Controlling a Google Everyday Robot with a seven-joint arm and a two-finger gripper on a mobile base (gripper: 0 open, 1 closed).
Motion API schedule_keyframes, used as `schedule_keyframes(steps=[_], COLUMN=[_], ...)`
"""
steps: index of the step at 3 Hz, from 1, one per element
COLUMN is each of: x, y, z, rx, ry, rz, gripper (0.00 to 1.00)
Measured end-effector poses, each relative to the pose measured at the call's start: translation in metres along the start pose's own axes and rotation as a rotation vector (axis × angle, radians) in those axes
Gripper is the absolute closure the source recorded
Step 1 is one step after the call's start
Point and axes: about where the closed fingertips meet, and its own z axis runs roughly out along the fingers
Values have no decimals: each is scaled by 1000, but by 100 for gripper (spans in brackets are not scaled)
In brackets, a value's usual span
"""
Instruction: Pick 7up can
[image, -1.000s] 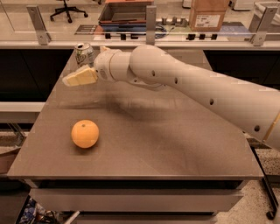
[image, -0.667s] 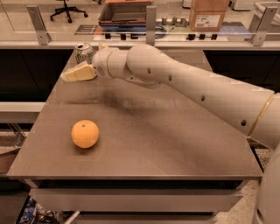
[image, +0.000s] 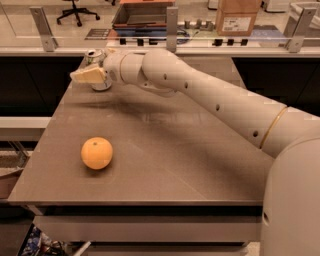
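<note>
The 7up can (image: 94, 55) stands upright at the far left corner of the grey table (image: 180, 155). Only its silver top and a bit of its base show. My gripper (image: 84, 75) is at the can on its near side and covers the can's middle. The cream arm reaches to it from the right across the back of the table. I cannot tell whether the gripper touches the can.
An orange (image: 97, 153) lies on the near left part of the table. Behind the table runs a glass barrier with metal posts (image: 172, 27). Beyond it are a cardboard box (image: 239, 15) and an office chair (image: 75, 10). The table's left edge is close to the can.
My gripper has moved a little toward the back left and now sits against the can, hiding more of it. The orange has not moved.
</note>
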Motion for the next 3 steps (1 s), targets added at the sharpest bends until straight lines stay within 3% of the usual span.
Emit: schedule_keyframes(steps=[1, 3], x=[3, 2], y=[-6, -4], z=[20, 23], rx=[-36, -41], ry=[-30, -35], rz=[7, 8], gripper=[41, 88])
